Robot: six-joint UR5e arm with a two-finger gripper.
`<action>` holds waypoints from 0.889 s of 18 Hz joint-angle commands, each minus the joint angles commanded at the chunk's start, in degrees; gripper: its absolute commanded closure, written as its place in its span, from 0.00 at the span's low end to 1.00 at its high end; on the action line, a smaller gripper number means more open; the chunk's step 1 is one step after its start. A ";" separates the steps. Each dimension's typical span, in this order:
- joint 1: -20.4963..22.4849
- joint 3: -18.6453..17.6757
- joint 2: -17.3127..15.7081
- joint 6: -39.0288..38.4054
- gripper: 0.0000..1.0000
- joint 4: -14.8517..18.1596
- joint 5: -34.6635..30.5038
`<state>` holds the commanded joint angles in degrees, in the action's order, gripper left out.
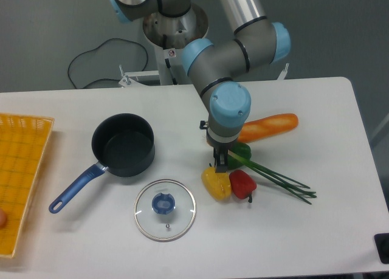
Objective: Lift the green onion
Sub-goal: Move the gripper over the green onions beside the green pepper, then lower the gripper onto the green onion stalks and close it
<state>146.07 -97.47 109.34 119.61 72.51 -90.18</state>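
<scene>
- My gripper (221,162) hung over the green onion (276,180)'s bulb end; I couldn't tell its grip.
- Green pepper (240,150), yellow pepper (217,183), red pepper (242,183) and baguette (267,126) crowded the stalk on the table (316,230).

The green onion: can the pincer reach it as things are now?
Probably yes. The pincer hangs right over the green onion near its bulb end, though the green pepper and yellow pepper crowd that spot.

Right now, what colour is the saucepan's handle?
Blue, on the dark saucepan; the handle shows clearly in the fixed camera view.
</scene>
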 joint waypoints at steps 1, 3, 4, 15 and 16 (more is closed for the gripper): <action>0.09 -0.26 0.00 0.01 0.09 0.09 0.00; 0.09 -0.44 -0.09 0.18 0.12 0.09 0.00; 0.18 -0.44 -0.09 0.36 0.12 0.09 0.00; 0.62 -2.28 -0.09 0.27 0.11 -0.35 0.44; 0.62 -2.20 -0.09 0.27 0.12 -0.35 0.44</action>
<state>146.69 -99.67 109.25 119.88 72.16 -89.74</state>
